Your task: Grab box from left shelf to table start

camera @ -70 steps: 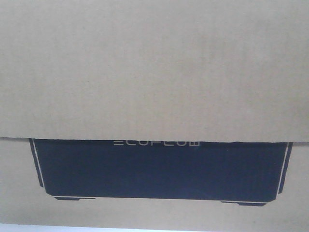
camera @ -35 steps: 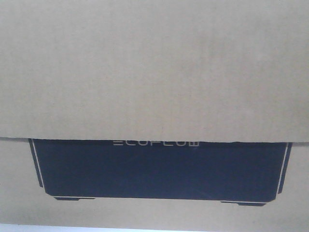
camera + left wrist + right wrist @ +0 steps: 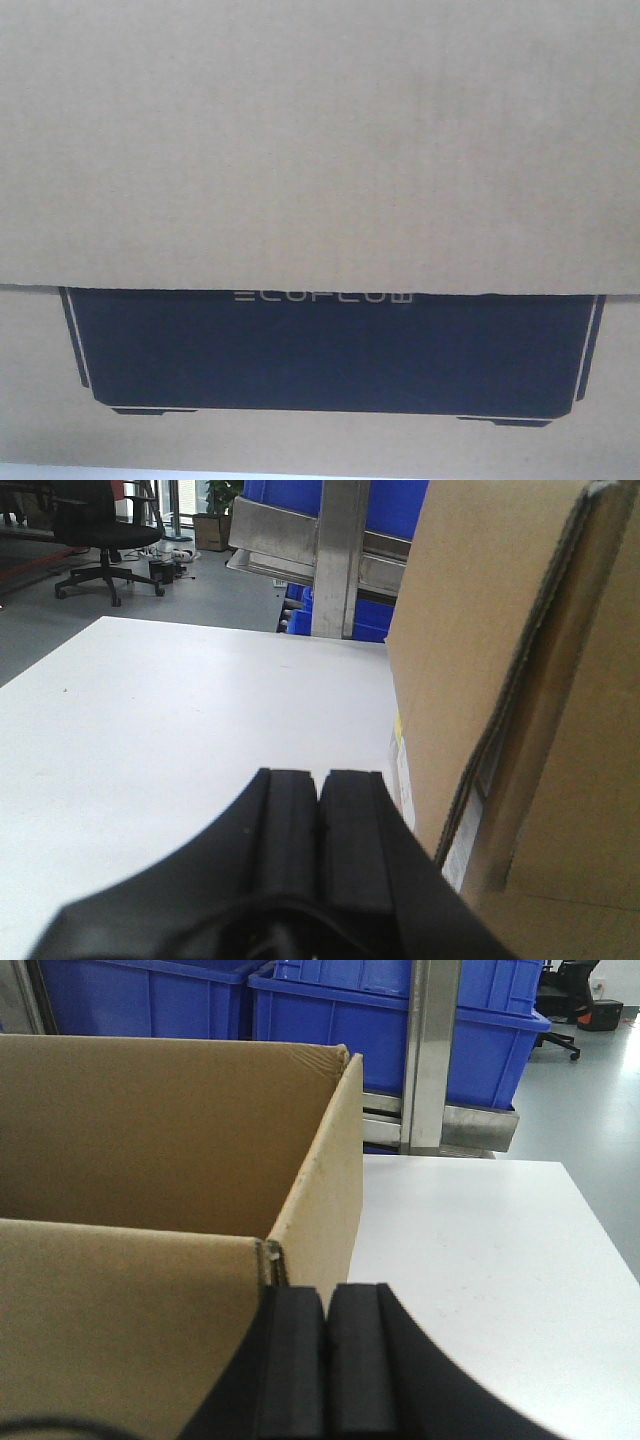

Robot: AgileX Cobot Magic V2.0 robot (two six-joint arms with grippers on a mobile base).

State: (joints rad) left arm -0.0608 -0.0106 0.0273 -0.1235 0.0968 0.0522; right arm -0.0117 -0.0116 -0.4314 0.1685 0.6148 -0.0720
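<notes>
— Where's the box (image 3: 320, 150)?
— On the white worktop (image 3: 180, 730), brown, black ECOFLOW panel, between both arms.
— End effectors?
— The left end effector (image 3: 318, 805) and right end effector (image 3: 326, 1325) pressed together, beside it, holding nothing.

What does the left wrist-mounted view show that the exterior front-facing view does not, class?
Only the left wrist-mounted view shows the left gripper with its jaws together, the white table, the steel shelf rail, blue bins and an office chair. Only the exterior front-facing view shows the black printed panel with ECOFLOW lettering. Both show the brown cardboard box.
</notes>
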